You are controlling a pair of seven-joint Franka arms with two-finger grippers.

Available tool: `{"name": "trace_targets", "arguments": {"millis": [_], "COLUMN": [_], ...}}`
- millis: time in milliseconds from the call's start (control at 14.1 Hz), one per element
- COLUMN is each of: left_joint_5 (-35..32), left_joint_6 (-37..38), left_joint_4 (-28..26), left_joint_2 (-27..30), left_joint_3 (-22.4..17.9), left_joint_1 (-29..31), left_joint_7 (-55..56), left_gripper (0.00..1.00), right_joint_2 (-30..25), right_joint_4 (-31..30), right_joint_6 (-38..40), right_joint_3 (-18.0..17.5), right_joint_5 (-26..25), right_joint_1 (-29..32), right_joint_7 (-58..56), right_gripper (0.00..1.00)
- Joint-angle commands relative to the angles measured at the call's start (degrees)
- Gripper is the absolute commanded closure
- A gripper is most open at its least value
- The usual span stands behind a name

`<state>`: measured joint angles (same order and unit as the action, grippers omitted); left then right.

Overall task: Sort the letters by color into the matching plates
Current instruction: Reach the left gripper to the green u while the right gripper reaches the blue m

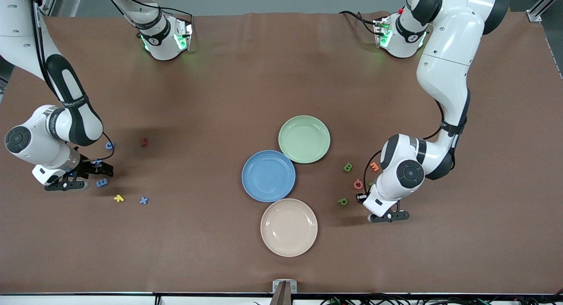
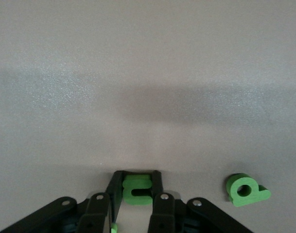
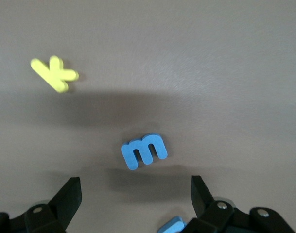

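Note:
My left gripper is shut on a green letter low at the table; from the front it sits toward the left arm's end, and the held letter is hidden there. A green P lies beside it. My right gripper hangs open over blue letters: an E shape just ahead of the fingers and another blue piece by one finger. The pale green plate and blue plate sit mid-table, both bare.
A cream plate lies nearest the front camera. A green B, an orange letter and a pink letter lie near the left arm. A yellow K, blue X, blue C and red letter lie near the right arm.

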<state>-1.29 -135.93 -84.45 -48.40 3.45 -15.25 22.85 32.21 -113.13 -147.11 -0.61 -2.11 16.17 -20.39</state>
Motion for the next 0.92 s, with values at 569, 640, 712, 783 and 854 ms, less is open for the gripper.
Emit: {"name": "trace_targets", "arguments": {"millis": [569, 640, 712, 783, 854], "left_joint_5": [-0.56, -0.56, -0.56, -0.56, -0.56], "left_joint_6": [13.22, 13.76, 13.94, 13.85, 13.85], "left_joint_4": [-1.49, -3.68, -5.62, -7.12, -7.92], "left_joint_2": [9.71, 11.9, 13.75, 14.9, 15.26], "left_joint_3": [0.77, 1.56, 3.22, 4.97, 6.47], "left_joint_1": [-3.73, -4.26, -4.52, -4.7, -4.96], "left_joint_7": [6.4, 7.72, 10.08, 13.24, 15.62], "left_gripper": [0.8, 0.8, 0.8, 0.8, 0.8], "right_joint_2": [3.91, 4.35, 4.61, 4.7, 4.7], "right_joint_4": [4.84, 5.45, 5.89, 6.16, 6.34], "right_joint_6": [-0.55, -0.38, 0.5, 0.94, 1.03], "right_joint_3": [-1.06, -0.97, -1.06, -1.06, -1.06], "right_joint_5": [0.18, 0.18, 0.26, 0.35, 0.35], "right_joint_1": [1.41, 1.67, 2.02, 2.02, 2.02], "right_joint_7": [-13.71, -13.71, -13.8, -13.8, -13.71], "right_gripper": [0.0, 0.0, 0.01, 0.03, 0.06]}}
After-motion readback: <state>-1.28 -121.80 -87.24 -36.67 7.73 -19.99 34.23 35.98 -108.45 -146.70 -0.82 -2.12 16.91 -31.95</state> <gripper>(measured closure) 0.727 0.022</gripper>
